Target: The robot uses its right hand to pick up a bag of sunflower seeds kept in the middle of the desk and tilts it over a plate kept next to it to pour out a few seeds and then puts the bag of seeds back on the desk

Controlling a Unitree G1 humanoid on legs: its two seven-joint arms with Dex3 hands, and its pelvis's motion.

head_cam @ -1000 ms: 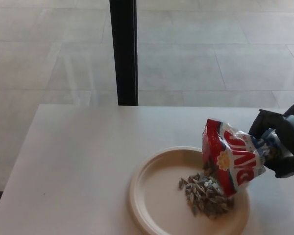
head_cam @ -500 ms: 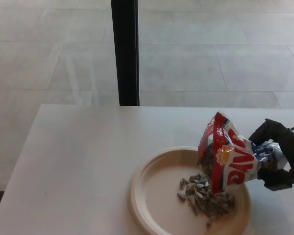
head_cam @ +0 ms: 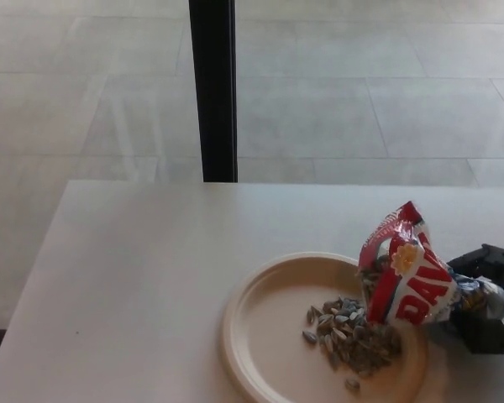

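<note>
A red, white and blue bag of sunflower seeds [head_cam: 407,281] is held in my right hand [head_cam: 487,298], which is shut on its lower end at the right edge of the head view. The bag leans left, with its open top raised over the right rim of the cream plate [head_cam: 260,336]. A pile of sunflower seeds [head_cam: 349,334] lies on the right half of the plate, just below and left of the bag. My left hand does not show.
The white desk [head_cam: 143,277] stretches out to the left of the plate. Its far edge runs across the middle of the picture. Behind it stands a black vertical post [head_cam: 212,88] against a grey tiled floor.
My right hand has dropped lower and moved right. The bag has swung from steeply tilted over the plate towards upright, its mouth rising. A few more seeds lie on the plate.
</note>
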